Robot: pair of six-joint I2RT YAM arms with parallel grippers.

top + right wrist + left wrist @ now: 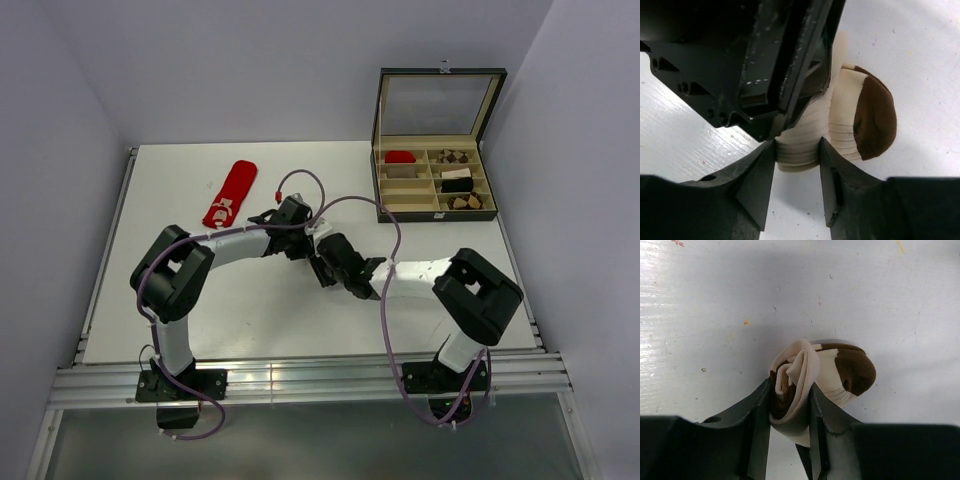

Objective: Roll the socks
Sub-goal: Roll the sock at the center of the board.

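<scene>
White table (250, 310) — red sock (231, 193), cream sock (830, 371), open box (437, 215)

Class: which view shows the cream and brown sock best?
The left wrist view: the sock sits central, rolled spiral and brown toe plain. The right wrist view shows its ribbed side, partly covered. The top view hides it beneath the arms.

A box (435, 213) stands at the far right corner of the desk (250, 310), its lid (438, 103) raised behind it and rolled bundles (456, 157) in its compartments. The flat sock (231, 193) lies at the far side, left of centre. Mid-desk, the rolled sock (840, 370) sits between the fingers of the left gripper (789, 390). The fingers of the right gripper (797, 150) press on the same sock from the opposite side.
</scene>
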